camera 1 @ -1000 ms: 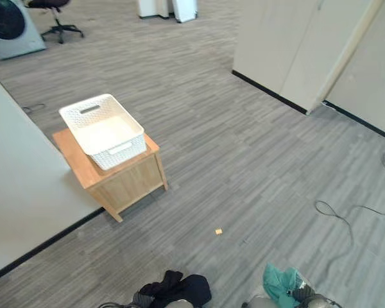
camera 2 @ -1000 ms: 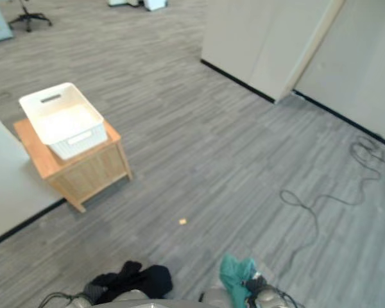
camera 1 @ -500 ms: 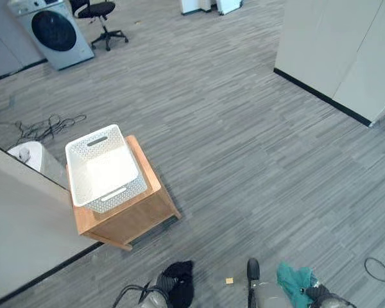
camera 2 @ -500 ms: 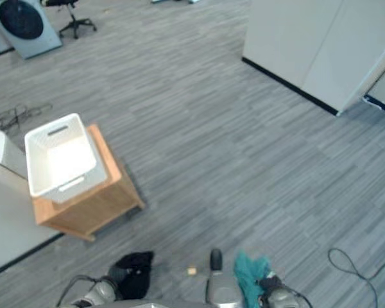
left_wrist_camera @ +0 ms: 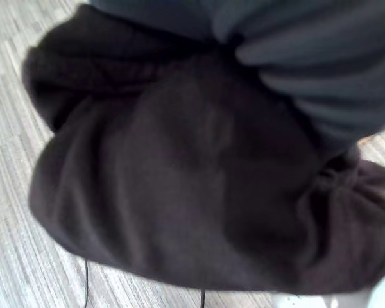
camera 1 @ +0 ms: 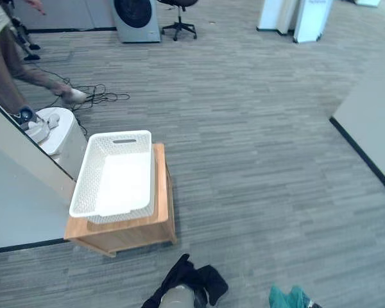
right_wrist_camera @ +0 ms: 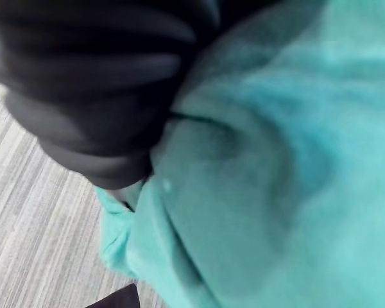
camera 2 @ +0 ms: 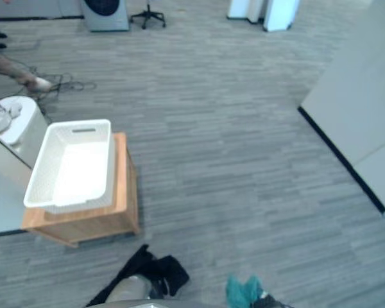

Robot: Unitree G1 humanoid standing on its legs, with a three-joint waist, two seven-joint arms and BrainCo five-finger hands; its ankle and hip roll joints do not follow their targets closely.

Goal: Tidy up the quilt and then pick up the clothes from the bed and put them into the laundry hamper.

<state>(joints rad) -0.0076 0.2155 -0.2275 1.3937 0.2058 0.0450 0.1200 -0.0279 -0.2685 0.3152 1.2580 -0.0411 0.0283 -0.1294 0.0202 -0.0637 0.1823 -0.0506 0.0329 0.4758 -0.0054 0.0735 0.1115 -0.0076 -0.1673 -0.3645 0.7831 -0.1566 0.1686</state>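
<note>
Ahead of me the white hamper point(camera 1: 113, 176) sits open-topped to receive the black garment point(left_wrist_camera: 179, 192) and teal garment point(right_wrist_camera: 276, 160) I carry, one gripped in each hand.

The hamper point(camera 1: 115, 174) sits on a low cabinet point(camera 1: 160, 218), left of centre on the floor point(camera 1: 256, 147). Behind it to the left stands a small bin point(camera 1: 58, 128), with a person point(camera 1: 6, 58) beyond. A washing machine point(camera 1: 136, 18) and chair point(camera 1: 179, 16) stand at the far end. A partition point(camera 2: 366, 109) lies right.
</note>
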